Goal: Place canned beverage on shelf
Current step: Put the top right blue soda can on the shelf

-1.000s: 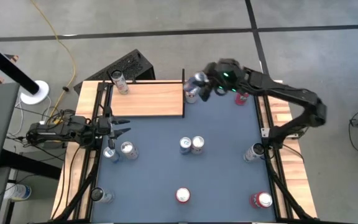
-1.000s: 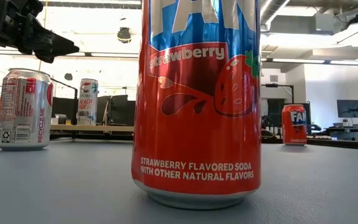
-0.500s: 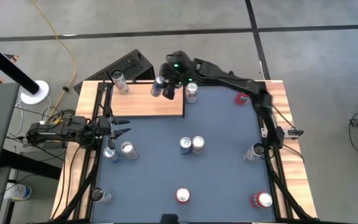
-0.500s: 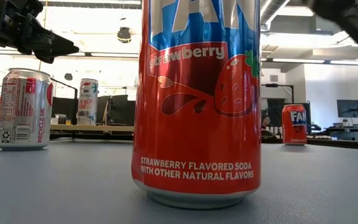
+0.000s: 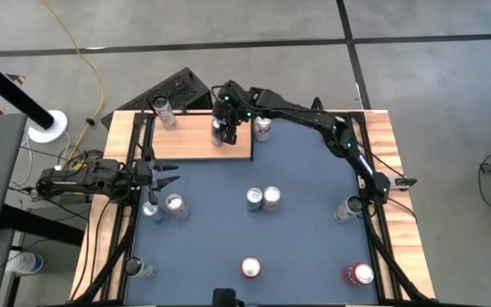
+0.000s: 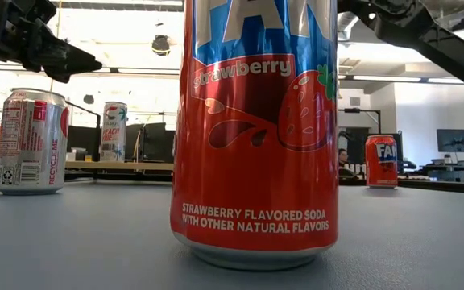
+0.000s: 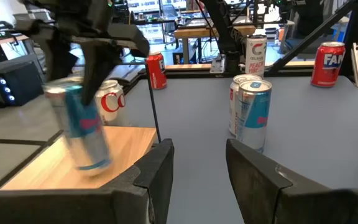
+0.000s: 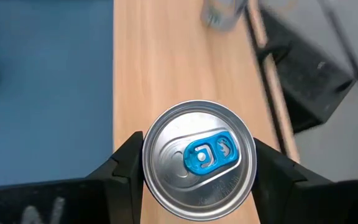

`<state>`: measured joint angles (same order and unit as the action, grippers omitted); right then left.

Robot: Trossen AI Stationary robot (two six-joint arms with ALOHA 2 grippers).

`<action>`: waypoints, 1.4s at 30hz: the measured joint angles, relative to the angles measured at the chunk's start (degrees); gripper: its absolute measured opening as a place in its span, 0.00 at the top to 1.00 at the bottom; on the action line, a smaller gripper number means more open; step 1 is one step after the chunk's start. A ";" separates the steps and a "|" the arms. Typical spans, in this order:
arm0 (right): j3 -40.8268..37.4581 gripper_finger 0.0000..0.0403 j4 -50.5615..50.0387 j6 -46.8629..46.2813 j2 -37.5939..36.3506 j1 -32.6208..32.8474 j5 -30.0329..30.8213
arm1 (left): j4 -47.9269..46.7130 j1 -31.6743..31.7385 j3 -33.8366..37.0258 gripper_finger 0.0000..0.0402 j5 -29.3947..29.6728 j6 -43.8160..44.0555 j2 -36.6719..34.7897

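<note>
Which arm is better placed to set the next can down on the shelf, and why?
The right. Its claw grips a blue-tabbed can directly above the wooden shelf. The left claw holds nothing and waits at the table's left edge beside the shelf.

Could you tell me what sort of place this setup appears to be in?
Probably a robotics lab or workshop. Beyond the blue table, the left wrist view shows workbenches and monitor screens, and the high view shows a bare concrete floor with a yellow cable trailing across it.
</note>
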<state>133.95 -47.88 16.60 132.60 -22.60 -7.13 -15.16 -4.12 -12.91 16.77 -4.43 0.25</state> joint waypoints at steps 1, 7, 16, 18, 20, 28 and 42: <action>0.00 0.49 -0.51 0.00 0.00 0.00 -0.27 | -0.02 0.00 0.00 0.66 -0.04 0.03 0.00; 0.02 0.46 -2.22 -0.03 -0.01 0.17 -0.44 | 0.00 0.00 0.00 0.66 -0.04 -0.23 0.00; 0.02 0.36 -2.96 -0.02 -0.07 0.36 -0.40 | -0.52 0.00 0.00 0.66 -0.13 0.60 0.00; 0.02 0.35 -2.95 -0.04 -0.11 0.39 -0.44 | -0.52 0.00 -0.01 0.66 -0.17 0.60 0.00; 0.02 0.35 -3.01 -0.04 -0.11 0.39 -0.44 | -0.52 0.00 0.00 0.66 -0.17 0.60 0.00; 0.02 0.33 -3.08 -1.18 -0.20 0.45 -0.44 | -0.52 -0.01 -0.01 0.66 -1.70 0.62 0.00; 0.02 0.19 -3.08 -0.02 -3.41 0.55 -0.42 | -0.52 0.00 0.00 0.66 -1.67 0.62 0.02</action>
<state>133.97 -50.96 16.58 129.19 -22.05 -7.55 -15.68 -4.12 -12.91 15.10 -3.81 0.27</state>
